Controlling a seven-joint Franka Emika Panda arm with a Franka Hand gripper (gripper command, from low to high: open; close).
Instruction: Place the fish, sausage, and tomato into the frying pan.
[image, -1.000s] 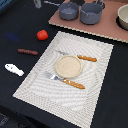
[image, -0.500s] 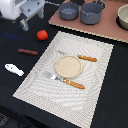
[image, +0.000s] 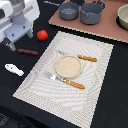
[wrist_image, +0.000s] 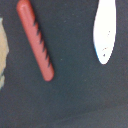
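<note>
The sausage (image: 27, 51) lies on the black table left of the placemat, and it shows close up in the wrist view (wrist_image: 35, 40). The white fish (image: 14, 69) lies nearer the front, and it also shows in the wrist view (wrist_image: 106, 30). The red tomato (image: 42, 35) sits beside the mat's far left corner. The frying pan (image: 69, 11) stands on the brown board at the back, apparently empty. My gripper (image: 14, 41) hangs above the table at the exterior view's left, over the sausage and fish, holding nothing. Its fingers are too blurred to read.
A taller grey pot (image: 91, 13) stands right of the pan, and a beige-rimmed bowl (image: 123, 17) sits at the far right. On the striped placemat (image: 95, 85) lie a tan plate (image: 68, 66), an orange-handled knife (image: 82, 58) and a fork (image: 65, 80).
The arm has come into the exterior view from the upper left and moved down and forward, towards the sausage. The objects have not moved.
</note>
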